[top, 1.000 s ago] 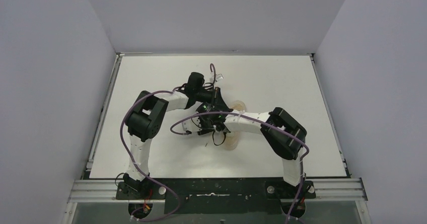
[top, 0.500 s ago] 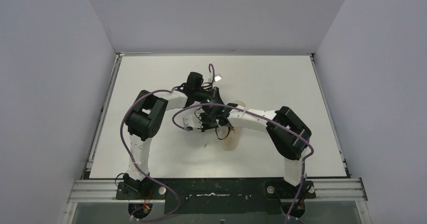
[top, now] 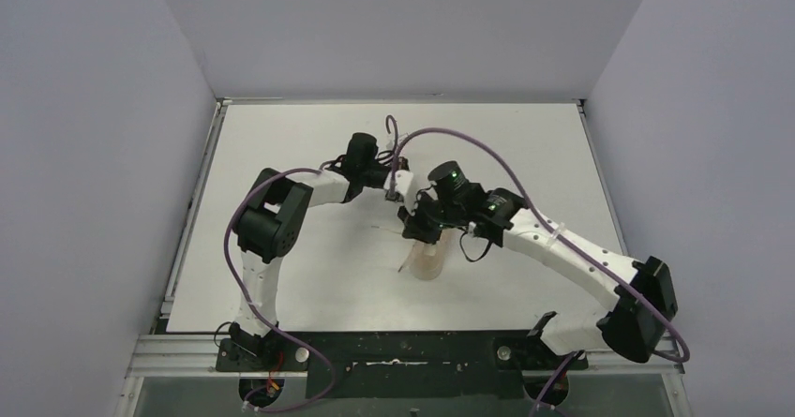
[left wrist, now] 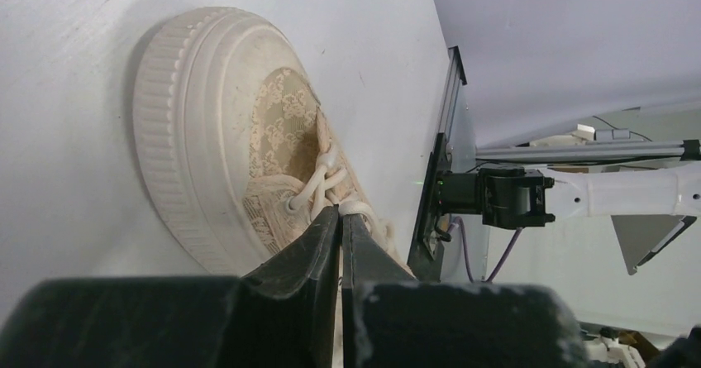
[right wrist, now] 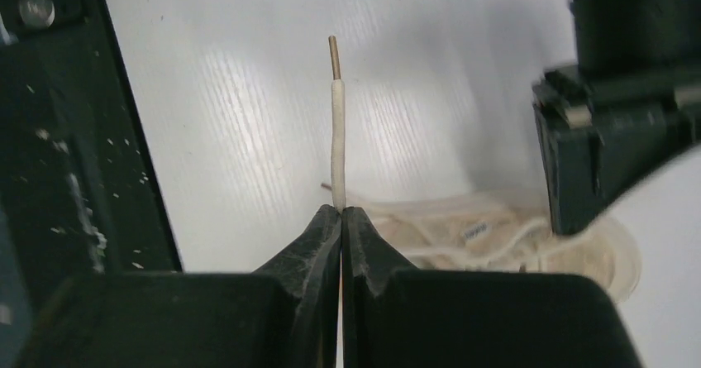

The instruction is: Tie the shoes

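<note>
The cream-beige sneaker point(top: 428, 260) lies at the table's middle. In the left wrist view its ribbed toe cap point(left wrist: 190, 128) is on the left and its laces point(left wrist: 324, 179) cross above my fingers. My left gripper point(left wrist: 340, 212) is shut on a lace at the eyelets, and it sits just left of the shoe's far end in the top view point(top: 400, 189). My right gripper point(right wrist: 340, 211) is shut on a lace end point(right wrist: 337, 136), whose aglet sticks up past the fingertips. It hovers over the shoe's far end point(top: 417, 223).
Purple cables point(top: 469, 141) loop over both arms above the shoe. The left gripper's dark body point(right wrist: 616, 103) stands close to the right of my right fingers. A black rail point(right wrist: 50, 136) runs along the table's near edge.
My right arm has swung out to the right and its elbow has stretched toward the near right corner. Its gripper has shifted right over the shoe, now shut on the lace. The left arm has barely moved.
</note>
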Robot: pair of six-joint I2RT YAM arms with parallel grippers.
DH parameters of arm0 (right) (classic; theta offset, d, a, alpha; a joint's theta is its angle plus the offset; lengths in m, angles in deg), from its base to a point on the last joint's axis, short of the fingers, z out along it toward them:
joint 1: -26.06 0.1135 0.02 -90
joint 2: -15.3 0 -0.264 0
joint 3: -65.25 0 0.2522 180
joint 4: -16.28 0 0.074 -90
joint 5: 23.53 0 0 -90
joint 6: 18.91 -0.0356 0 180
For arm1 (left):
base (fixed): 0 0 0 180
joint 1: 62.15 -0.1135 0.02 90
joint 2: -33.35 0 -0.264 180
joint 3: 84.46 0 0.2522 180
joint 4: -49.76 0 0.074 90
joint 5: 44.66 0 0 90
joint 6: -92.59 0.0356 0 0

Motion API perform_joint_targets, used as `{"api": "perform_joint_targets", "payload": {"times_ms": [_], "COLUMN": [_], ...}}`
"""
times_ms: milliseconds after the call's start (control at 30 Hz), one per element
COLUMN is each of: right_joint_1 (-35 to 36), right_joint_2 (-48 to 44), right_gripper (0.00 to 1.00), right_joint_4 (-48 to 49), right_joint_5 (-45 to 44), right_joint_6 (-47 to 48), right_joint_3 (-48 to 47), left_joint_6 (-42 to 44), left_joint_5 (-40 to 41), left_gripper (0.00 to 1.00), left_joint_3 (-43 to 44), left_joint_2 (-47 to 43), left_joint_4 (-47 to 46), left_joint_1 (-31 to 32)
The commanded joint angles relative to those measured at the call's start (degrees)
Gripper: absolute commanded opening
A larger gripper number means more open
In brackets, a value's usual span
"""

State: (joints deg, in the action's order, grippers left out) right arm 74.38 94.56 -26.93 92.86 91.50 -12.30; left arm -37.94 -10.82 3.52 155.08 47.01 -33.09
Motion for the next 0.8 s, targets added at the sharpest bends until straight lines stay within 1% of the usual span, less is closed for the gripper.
{"api": "perform_joint_targets", "payload": {"times_ms": [0,67,100,167,200,233,300,367,433,500,567,633,733,767], "right_joint_1": [-5.75,-8.11,-9.36,-12.67,-15.42,-16.67,-20.07,-22.41,-23.32,-24.08,-24.96,-25.44,-25.59,-25.81], "right_joint_2": [-6.81,-6.61,-5.71,-3.90,-2.90,-1.98,-0.34,0.69,1.78,3.68,5.31,7.14,8.32,8.35], "right_gripper": [0.00,0.00,0.00,0.00,0.00,0.00,0.00,0.00,0.00,0.00,0.00,0.06,0.15,0.21], "right_joint_4": [-8.32,-17.34,-20.40,-24.77,-26.61,-28.35,-33.72,-36.02,-36.41,-37.22,-36.04,-34.74,-36.02,-36.18], "right_joint_5": [-6.49,-11.02,-11.08,-8.16,-4.54,-2.26,-1.82,0.47,1.74,1.92,3.54,5.76,1.31,0.00], "right_joint_6": [-31.38,-38.68,-41.41,-46.52,-48.82,-49.39,-51.55,-52.06,-52.52,-53.64,-55.45,-55.72,-54.15,-53.59], "right_joint_3": [-2.54,-6.50,-7.73,-8.24,-7.85,-7.34,-6.35,-4.34,-2.00,0.35,4.49,8.27,8.43,8.20], "left_joint_6": [-5.86,-6.60,-6.92,-7.38,-7.51,-7.62,-6.56,-4.31,-2.06,-0.26,0.91,1.81,2.18,1.90], "left_joint_5": [0.14,0.80,1.27,2.12,2.66,3.13,4.01,4.77,5.66,6.93,7.61,7.33,6.22,5.79], "left_gripper": [0.00,0.00,0.00,0.00,0.00,0.00,0.00,0.00,0.00,0.00,0.00,0.00,0.00,0.00], "left_joint_3": [-2.01,-3.09,-3.53,-4.05,-4.41,-4.76,-5.33,-5.17,-4.89,-5.23,-5.91,-6.39,-7.46,-7.82], "left_joint_2": [-4.24,-4.78,-5.00,-5.11,-5.34,-5.49,-6.40,-7.51,-8.44,-9.83,-11.19,-12.10,-12.73,-12.70], "left_joint_4": [-8.02,-8.68,-8.86,-8.66,-8.46,-8.45,-7.40,-4.03,-0.87,1.00,2.11,3.73,4.30,4.15], "left_joint_1": [1.44,2.28,2.65,3.24,3.41,3.38,3.30,3.13,3.03,2.79,2.52,2.34,2.39,2.40]}}
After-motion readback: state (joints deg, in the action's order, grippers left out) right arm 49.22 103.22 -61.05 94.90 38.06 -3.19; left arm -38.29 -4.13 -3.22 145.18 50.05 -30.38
